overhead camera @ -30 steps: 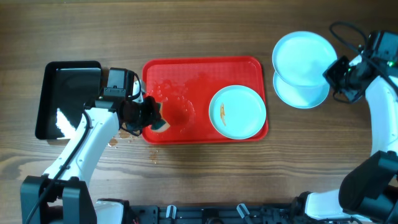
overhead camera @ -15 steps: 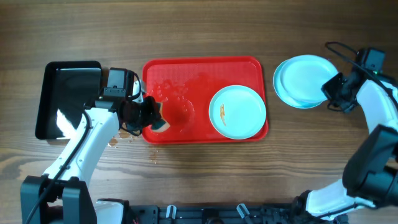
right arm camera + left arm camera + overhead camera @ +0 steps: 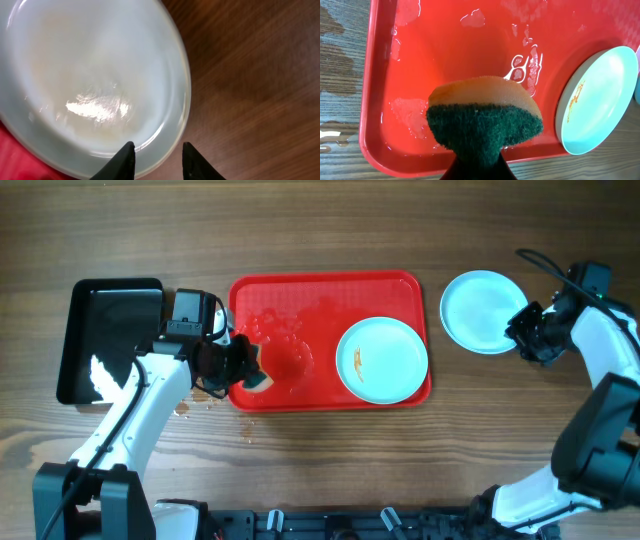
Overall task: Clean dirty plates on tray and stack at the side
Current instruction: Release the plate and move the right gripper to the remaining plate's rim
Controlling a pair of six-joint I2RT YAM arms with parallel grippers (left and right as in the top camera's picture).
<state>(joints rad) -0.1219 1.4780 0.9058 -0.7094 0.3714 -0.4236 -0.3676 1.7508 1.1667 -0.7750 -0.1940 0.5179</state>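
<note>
The wrist views show the left tool (image 3: 476,169) clenching a sponge (image 3: 485,122); the right tool (image 3: 159,159), released, straddles a plate (image 3: 90,75) rim.

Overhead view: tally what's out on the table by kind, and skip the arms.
Plates showing: 2, the smeared plate on the red tray and the side plate beside it
Trays: 2, the red tray and the black tray
Sponges: 1, the sponge
Total: 5
</note>
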